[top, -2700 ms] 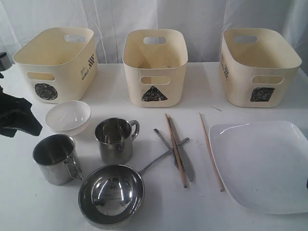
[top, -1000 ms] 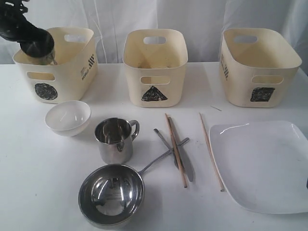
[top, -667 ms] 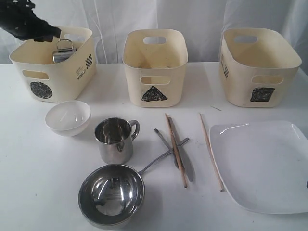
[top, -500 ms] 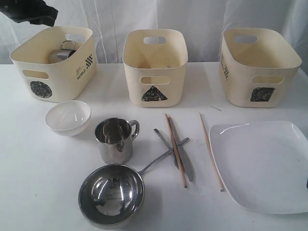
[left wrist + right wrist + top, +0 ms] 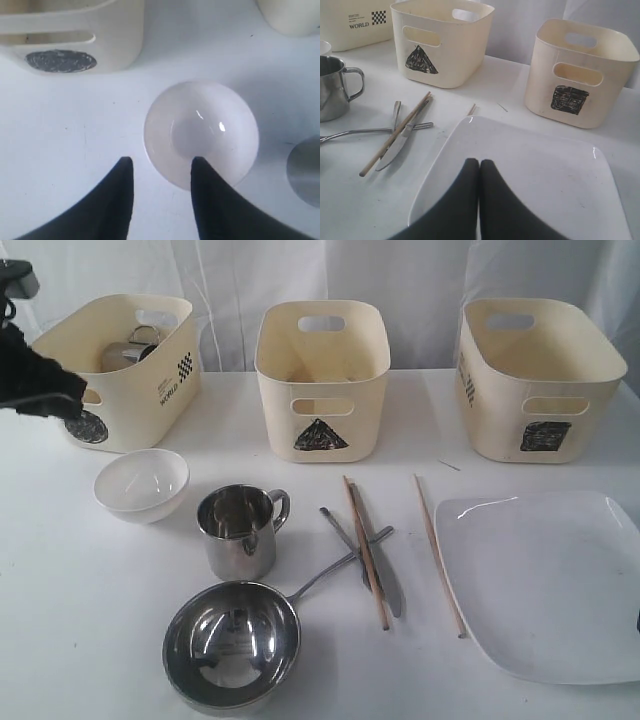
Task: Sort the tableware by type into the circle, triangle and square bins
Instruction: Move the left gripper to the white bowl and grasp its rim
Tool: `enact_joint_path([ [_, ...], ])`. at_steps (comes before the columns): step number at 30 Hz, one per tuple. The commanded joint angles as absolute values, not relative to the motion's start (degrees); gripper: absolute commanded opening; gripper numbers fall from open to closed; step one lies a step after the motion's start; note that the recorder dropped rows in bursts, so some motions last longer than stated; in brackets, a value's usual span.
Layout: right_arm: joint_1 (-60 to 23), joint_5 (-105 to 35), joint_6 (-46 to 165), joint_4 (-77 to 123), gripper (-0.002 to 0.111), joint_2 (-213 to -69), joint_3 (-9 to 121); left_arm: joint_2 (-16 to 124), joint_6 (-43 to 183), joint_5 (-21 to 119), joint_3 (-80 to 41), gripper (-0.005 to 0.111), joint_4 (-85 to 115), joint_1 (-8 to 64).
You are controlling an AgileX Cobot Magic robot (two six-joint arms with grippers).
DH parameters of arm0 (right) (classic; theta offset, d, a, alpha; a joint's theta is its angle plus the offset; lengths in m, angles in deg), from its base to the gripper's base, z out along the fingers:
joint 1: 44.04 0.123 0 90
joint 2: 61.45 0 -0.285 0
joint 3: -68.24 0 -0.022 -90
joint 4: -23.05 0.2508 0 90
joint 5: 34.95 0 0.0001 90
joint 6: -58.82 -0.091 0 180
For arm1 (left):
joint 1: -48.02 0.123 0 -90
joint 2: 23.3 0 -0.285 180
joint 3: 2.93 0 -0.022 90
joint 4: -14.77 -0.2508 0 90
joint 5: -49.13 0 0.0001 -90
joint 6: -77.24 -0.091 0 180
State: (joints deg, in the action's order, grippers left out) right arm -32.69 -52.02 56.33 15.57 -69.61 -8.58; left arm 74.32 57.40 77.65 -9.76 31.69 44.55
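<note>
One steel mug lies inside the circle bin. My left gripper hangs open and empty in front of that bin, left of the small white bowl. In the left wrist view the open left gripper stands just short of the white bowl. The second steel mug, the steel bowl, steel cutlery and chopsticks lie mid-table. My right gripper is shut and empty over the white square plate.
The triangle bin stands at the back middle and the square bin at the back right. The square plate fills the front right. A white curtain hangs behind the bins.
My left gripper carried a steel mug from the table up over the circle bin and let it go inside. It has since come down in front of the bin, near the white bowl.
</note>
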Motion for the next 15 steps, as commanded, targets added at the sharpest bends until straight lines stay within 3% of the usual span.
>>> enact_joint_path([
  [1,-32.57,-51.61,56.12,15.69,0.0,-69.24,-8.98,74.12,57.96,70.1,-15.8,0.043,32.19,44.3],
  [7,-32.57,-51.61,56.12,15.69,0.0,-69.24,-8.98,80.09,57.7,66.41,-16.18,0.056,33.98,44.3],
  [15,-32.57,-51.61,56.12,15.69,0.0,-69.24,-8.98,88.73,57.7,60.17,-16.08,0.056,35.53,42.11],
])
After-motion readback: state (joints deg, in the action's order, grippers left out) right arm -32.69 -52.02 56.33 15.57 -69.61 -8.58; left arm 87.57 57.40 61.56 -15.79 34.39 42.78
